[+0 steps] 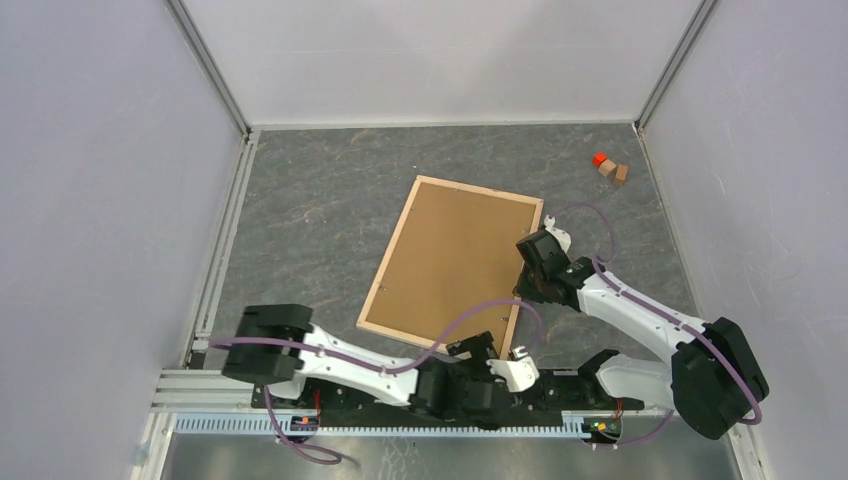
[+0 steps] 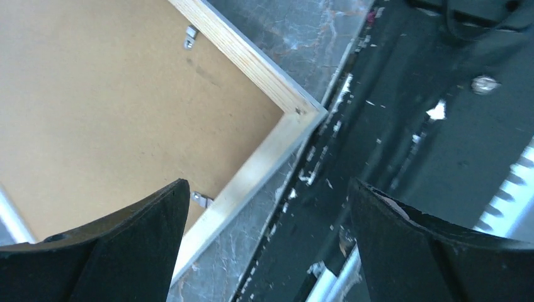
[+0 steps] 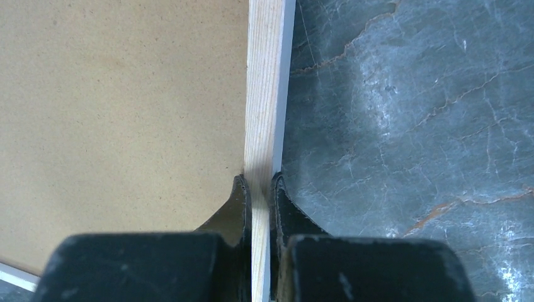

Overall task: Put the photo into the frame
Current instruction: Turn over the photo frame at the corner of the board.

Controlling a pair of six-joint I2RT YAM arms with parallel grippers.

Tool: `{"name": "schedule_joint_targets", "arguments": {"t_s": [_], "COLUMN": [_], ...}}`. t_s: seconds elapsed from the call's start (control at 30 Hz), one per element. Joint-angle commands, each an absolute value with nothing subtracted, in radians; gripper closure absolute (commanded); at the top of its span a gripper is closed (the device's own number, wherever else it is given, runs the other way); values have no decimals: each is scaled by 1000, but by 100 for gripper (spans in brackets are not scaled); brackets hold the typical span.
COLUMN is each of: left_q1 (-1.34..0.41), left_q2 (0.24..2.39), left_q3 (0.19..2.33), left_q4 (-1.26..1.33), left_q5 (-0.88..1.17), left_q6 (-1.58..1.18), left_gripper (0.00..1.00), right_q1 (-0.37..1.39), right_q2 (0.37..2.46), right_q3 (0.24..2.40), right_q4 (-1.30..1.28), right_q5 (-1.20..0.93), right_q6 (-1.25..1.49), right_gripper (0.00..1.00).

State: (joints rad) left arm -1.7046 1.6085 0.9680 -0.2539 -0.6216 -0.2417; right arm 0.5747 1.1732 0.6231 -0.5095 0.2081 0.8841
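**Orientation.** The frame lies flat on the counter, back side up. Its long axis runs from the near edge toward the far wall, with the far end leaning slightly to the right. One short rail faces the arm bases. The near right corner is just ahead of the left arm's wrist.

**Appearance.** The rails are thin, pale natural wood with visible grain. The right wrist view shows a white strip along the outer edge of the rail. A plain brown backing board fills the opening. In the left wrist view, small metal tabs sit on the board beside the inner edge of the rails, near the mitred corner.

**Right claw**. Clamped on the frame's right long rail, roughly midway along it, with one finger on the board side and one on the counter side.

**Left claw**. Fingers spread wide apart, holding nothing, positioned above the near right corner of the frame.

**Other items.** Small blocks, one orange and the others wood-coloured, lie at the far right of the counter, well apart from the frame.
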Motion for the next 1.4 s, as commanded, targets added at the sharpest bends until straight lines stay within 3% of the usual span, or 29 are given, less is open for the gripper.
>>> {"name": "schedule_joint_targets", "arguments": {"t_s": [0.0, 0.5, 0.6, 0.9, 1.1, 1.17, 1.23, 1.3, 1.37], "left_q1": [-1727, -1725, -1721, -1708, -1703, -1701, -1698, -1694, -1690], "left_q2": [1736, 1908, 1924, 1966, 1896, 1853, 1811, 1775, 1726], "left_q3": [1066, 1112, 1112, 1101, 1077, 1069, 1071, 1072, 1073], "left_q4": [-300, -173, -108, 73, 135, 121, 90, 68, 43], "left_q5": [-909, -1041, -1099, -1205, -1251, -1258, -1265, -1278, -1281], "left_q6": [-122, 120, 169, 303, 349, 340, 335, 340, 339], "left_gripper": [0, 7, 17, 36, 59, 74, 87, 97, 98], "right_q1": [578, 578, 578, 578, 578, 579, 578, 577, 577], "right_q2": [1145, 1116, 1107, 1086, 1065, 1052, 1041, 1032, 1023], "right_q3": [702, 730, 729, 730, 741, 754, 776, 801, 842], "right_q4": [-491, -501, -502, -500, -493, -490, -496, -473, -454], "right_q5": [179, 142, 142, 118, 139, 161, 194, 215, 242], "right_q6": [947, 989, 1003, 1040, 1006, 974, 942, 876, 796], "right_gripper": [100, 100, 100, 100, 100, 100, 91, 66, 49]}}
